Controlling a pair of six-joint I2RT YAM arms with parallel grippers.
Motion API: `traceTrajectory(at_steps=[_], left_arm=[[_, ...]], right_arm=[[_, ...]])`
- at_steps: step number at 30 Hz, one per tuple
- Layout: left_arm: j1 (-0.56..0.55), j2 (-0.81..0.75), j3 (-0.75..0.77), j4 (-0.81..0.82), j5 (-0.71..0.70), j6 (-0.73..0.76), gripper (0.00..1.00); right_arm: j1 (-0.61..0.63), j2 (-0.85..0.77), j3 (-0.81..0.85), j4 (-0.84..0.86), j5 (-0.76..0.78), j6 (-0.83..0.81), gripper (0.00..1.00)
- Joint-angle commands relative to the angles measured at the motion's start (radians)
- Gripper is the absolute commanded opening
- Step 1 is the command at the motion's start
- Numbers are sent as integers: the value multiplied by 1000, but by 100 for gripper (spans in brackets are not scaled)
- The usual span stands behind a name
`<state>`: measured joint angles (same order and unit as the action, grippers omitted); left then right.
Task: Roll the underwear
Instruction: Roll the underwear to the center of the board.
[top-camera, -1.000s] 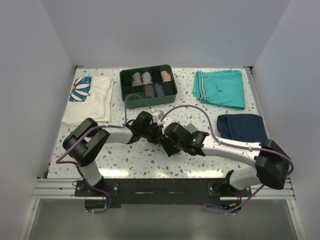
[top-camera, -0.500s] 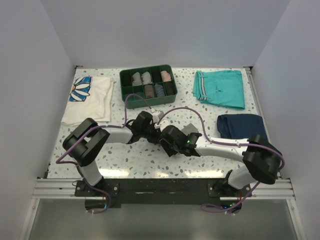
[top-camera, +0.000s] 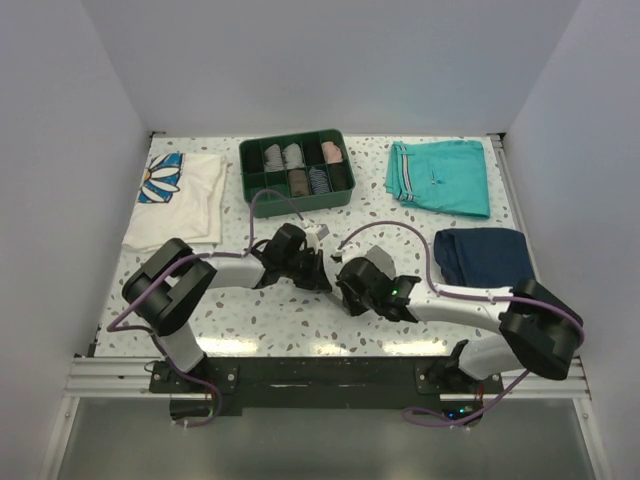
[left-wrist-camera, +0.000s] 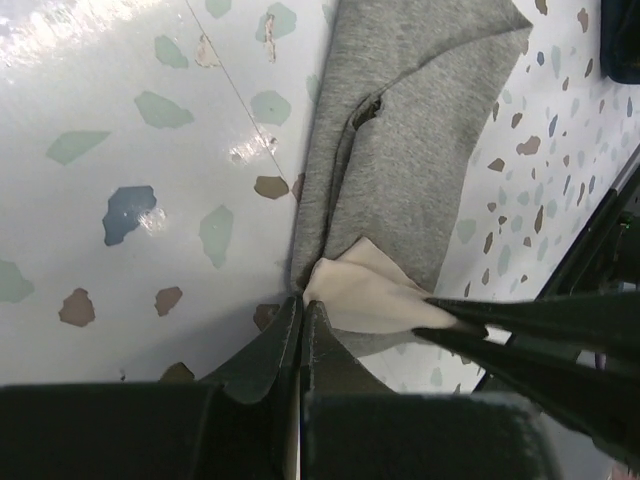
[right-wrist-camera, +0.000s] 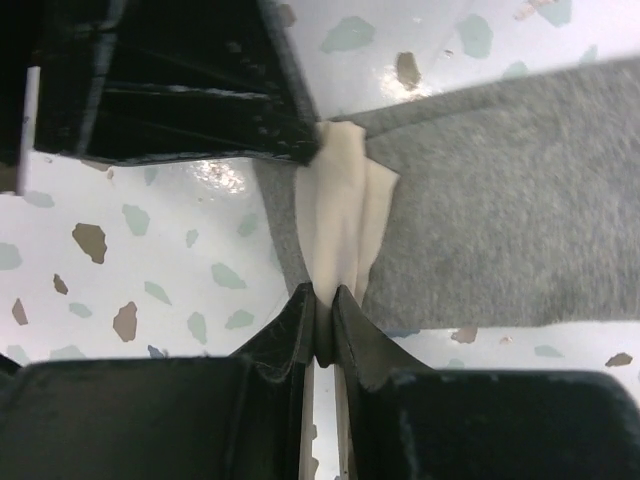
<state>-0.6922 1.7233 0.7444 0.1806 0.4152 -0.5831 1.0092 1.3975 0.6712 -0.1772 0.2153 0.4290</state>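
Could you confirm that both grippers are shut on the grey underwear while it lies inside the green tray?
Not quite: the underwear lies on the speckled table, not inside the green tray, as the left wrist view shows. The left gripper and right gripper are indeed both shut on it.

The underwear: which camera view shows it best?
The left wrist view: most of the grey underwear lies in sight, the left gripper pinching its edge. The right wrist view shows less, the right gripper pinching its cream fold. From the top view the arms hide it.
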Motion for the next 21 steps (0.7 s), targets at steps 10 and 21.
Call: traceTrajectory(at_steps=[10,21], left_arm=[[2,-180,-16,-95,-84,0,42],[3,-225,-53,-47,-69,28,56]], right_arm=[[-205,-98,-179,200,-280,157,1],[-271,-39,-223,251,-333,212,0]])
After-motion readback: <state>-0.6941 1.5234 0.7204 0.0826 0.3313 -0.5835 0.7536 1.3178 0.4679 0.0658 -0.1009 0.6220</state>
